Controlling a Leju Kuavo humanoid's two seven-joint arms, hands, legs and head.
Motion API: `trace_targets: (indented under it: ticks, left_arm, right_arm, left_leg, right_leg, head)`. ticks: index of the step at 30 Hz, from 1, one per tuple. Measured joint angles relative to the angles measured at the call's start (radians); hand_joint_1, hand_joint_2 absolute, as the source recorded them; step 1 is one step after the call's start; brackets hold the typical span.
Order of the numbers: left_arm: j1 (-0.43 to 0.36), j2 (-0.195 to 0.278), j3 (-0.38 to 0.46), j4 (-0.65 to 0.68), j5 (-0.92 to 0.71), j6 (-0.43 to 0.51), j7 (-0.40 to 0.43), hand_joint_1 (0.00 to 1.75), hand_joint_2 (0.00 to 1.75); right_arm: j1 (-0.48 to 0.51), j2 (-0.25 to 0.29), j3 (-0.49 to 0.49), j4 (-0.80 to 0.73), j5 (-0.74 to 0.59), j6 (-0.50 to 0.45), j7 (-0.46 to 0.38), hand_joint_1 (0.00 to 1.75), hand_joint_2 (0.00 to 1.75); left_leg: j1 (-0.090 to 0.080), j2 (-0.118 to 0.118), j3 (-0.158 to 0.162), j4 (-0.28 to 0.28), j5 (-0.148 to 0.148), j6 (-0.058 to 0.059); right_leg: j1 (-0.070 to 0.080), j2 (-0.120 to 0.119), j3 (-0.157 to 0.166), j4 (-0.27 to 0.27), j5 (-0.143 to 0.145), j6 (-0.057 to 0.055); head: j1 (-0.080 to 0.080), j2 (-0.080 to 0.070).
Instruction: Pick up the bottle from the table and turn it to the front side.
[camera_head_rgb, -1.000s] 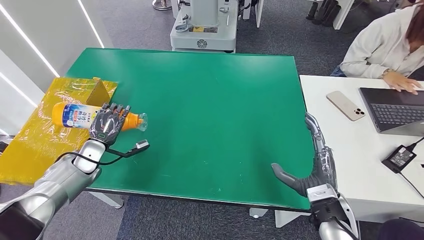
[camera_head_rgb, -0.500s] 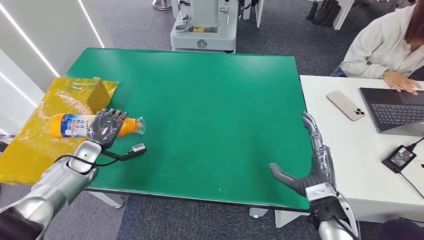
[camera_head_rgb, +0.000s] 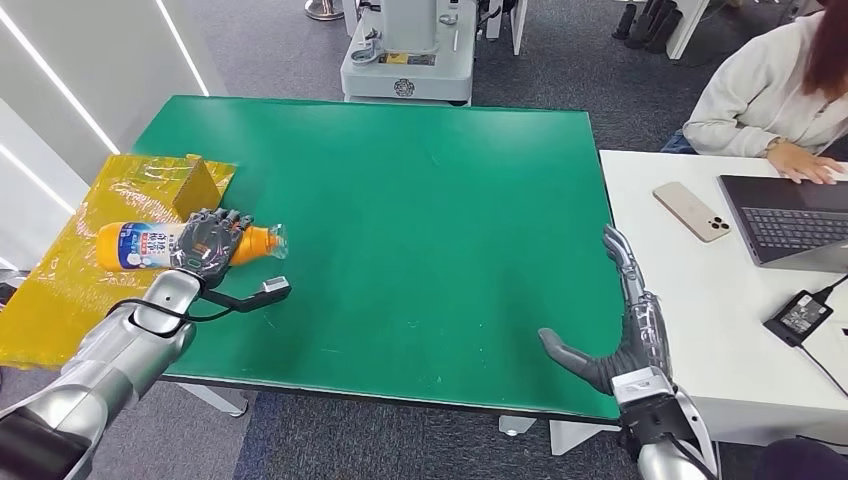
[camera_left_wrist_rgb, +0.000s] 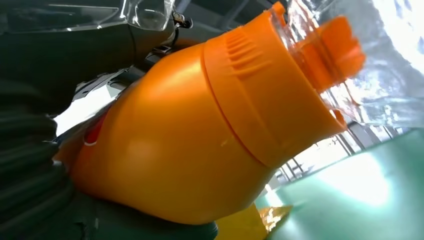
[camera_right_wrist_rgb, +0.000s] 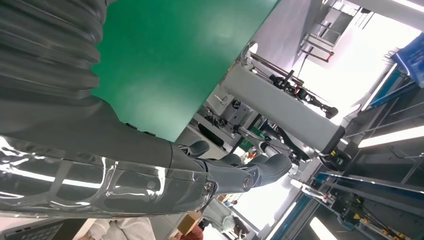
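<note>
I'm looking over the green desk (camera_head_rgb: 420, 230) from the head view; the white desk (camera_head_rgb: 700, 330) beside it is carrying a laptop (camera_head_rgb: 790, 225) and a phone (camera_head_rgb: 690, 211), with a person (camera_head_rgb: 765, 90) typing there. Not task-relevant.

A yellow box (camera_head_rgb: 70, 270), flattened-looking and wrapped in film, is sitting at the green desk's left edge. I can't tell if anything is inside it.

My left hand (camera_head_rgb: 208, 245) is clamping the bottle (camera_head_rgb: 150, 245) around its orange shoulder. The bottle is lying roughly horizontal, cap end pointing toward desk centre, body hanging over the box, just off the desk edge.

What's changing: over the last second the bottle has been dropping lower and rolling in the grip. The label is showing about as broad a strip now as a second ago, though rotation is under way. I'm judging the pick as done and the turn as in progress; can't confirm the front side is facing out yet.

My right hand (camera_head_rgb: 625, 330) is hanging at the green desk's near right corner, fingers spread, holding nothing, unmoved.

In the left wrist view the orange cap (camera_left_wrist_rgb: 280, 95) under its clear cover is looking seated, with no sign of slipping.
</note>
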Motion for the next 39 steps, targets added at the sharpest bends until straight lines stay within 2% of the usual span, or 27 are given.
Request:
trace_targets:
  ticks: [5,14,17,20,24,25,30,39]
  left_arm:
    - [-0.005,0.000,0.043,0.017,0.005,-0.077,-0.017,1.70,1.75]
    - [0.008,0.002,0.096,0.039,0.022,-0.095,-0.018,1.63,1.75]
    - [0.034,0.004,0.112,0.043,0.022,-0.093,-0.019,1.54,1.75]
    - [0.052,0.002,0.120,0.045,0.017,-0.096,-0.021,1.17,1.75]
    - [0.061,-0.005,0.130,0.049,0.011,-0.109,-0.032,0.07,1.75]
    - [0.062,-0.007,0.131,0.051,0.010,-0.111,-0.032,0.00,1.75]
    - [0.070,-0.023,0.136,0.059,-0.001,-0.100,-0.032,0.00,1.75]
    - [0.100,-0.068,0.143,0.078,0.002,0.023,-0.019,0.00,1.75]
  right_arm:
    - [0.000,0.000,0.000,0.010,-0.012,-0.001,-0.012,0.00,1.75]
    - [0.001,0.000,0.001,0.020,-0.024,-0.001,-0.014,0.00,1.75]
    - [-0.001,0.000,0.002,0.021,-0.027,0.002,-0.012,0.00,1.75]
    - [-0.009,0.000,0.002,0.026,-0.029,0.008,-0.008,0.00,1.75]
    - [-0.013,-0.001,0.003,0.030,-0.032,0.014,-0.007,0.00,1.75]
    - [-0.013,-0.001,0.003,0.031,-0.032,0.015,-0.007,0.00,1.75]
    - [-0.014,-0.003,0.007,0.031,-0.035,0.016,-0.007,0.00,1.75]
    - [-0.014,-0.019,0.015,0.036,-0.055,0.013,-0.004,0.00,1.75]
  left_leg:
    - [0.000,0.000,0.000,0.000,0.000,0.000]
    - [0.000,0.000,0.000,0.000,0.000,0.000]
    - [0.000,0.000,0.000,-0.001,0.000,0.000]
    - [0.000,0.000,-0.001,-0.001,0.000,0.000]
    - [0.000,0.000,-0.001,-0.001,0.000,0.000]
    - [0.000,0.000,-0.001,-0.001,0.000,0.000]
    - [0.000,0.000,-0.001,-0.001,0.000,0.000]
    - [0.000,0.000,-0.001,-0.001,0.000,0.000]
  right_leg:
    - [0.000,0.000,0.000,0.000,0.000,0.000]
    - [0.000,0.000,0.000,0.000,0.000,0.000]
    - [0.000,0.000,0.000,0.000,0.000,0.000]
    - [0.000,0.000,0.000,0.000,0.000,-0.001]
    - [0.000,0.000,0.000,0.000,0.000,-0.001]
    - [0.000,0.000,0.000,0.000,0.000,-0.001]
    - [0.000,0.000,0.000,0.000,0.000,-0.001]
    - [0.000,0.000,0.000,0.000,0.000,-0.001]
  head:
    - [0.000,0.000]
    - [0.000,0.000]
    - [0.000,0.000]
    - [0.000,0.000]
    - [0.000,0.000]
    - [0.000,0.000]
    - [0.000,0.000]
    - [0.000,0.000]
